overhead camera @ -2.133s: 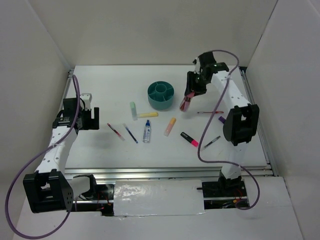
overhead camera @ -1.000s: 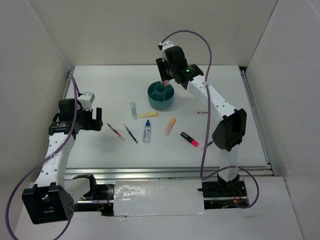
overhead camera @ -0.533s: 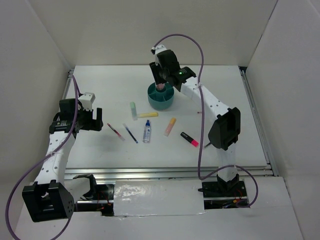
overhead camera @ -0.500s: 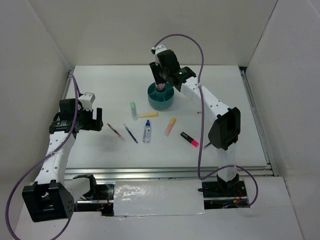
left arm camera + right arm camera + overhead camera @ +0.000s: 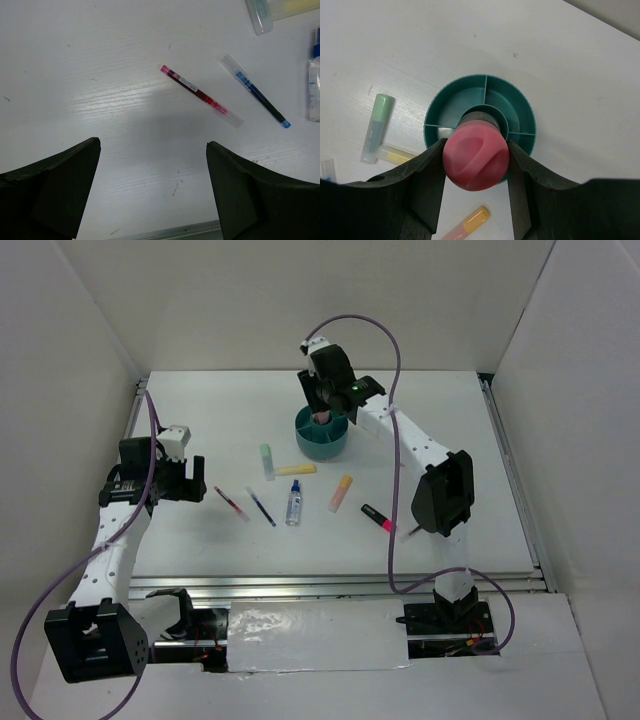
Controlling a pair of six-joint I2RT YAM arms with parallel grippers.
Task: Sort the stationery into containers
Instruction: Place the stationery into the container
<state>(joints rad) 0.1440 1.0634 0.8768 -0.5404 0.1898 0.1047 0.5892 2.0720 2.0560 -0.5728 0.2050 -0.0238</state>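
black-bodied marker (image 5: 378, 519) with a pink tip lies nearest the arm bases, well to the near side of the teal organizer (image 5: 322, 447) and a little to its right. next out, also on the organizer's near side, a loose row lies flat on the white bench (image 5: 200, 420): red pen (image 5: 231, 503) leftmost, then blue pen (image 5: 262, 507), blue-capped clear bottle (image 5: 294, 503) and orange marker (image 5: 341, 493). the left claw (image 5: 172, 478) hovers well to the left of the organizer, jaws spread wide with nothing between them, above bare bench beside the red pen. just near-left of the organizer, the yellow marker (image 5: 297, 469) and green marker (image 5: 267, 461) lie at an angle, ends touching or nearly so. over the organizer the right claw (image 5: 475, 147) pinches a pink marker (image 5: 476, 162), held upright above the central cup (image 5: 495, 117); whether its lower end sits inside the cup cannot be told.
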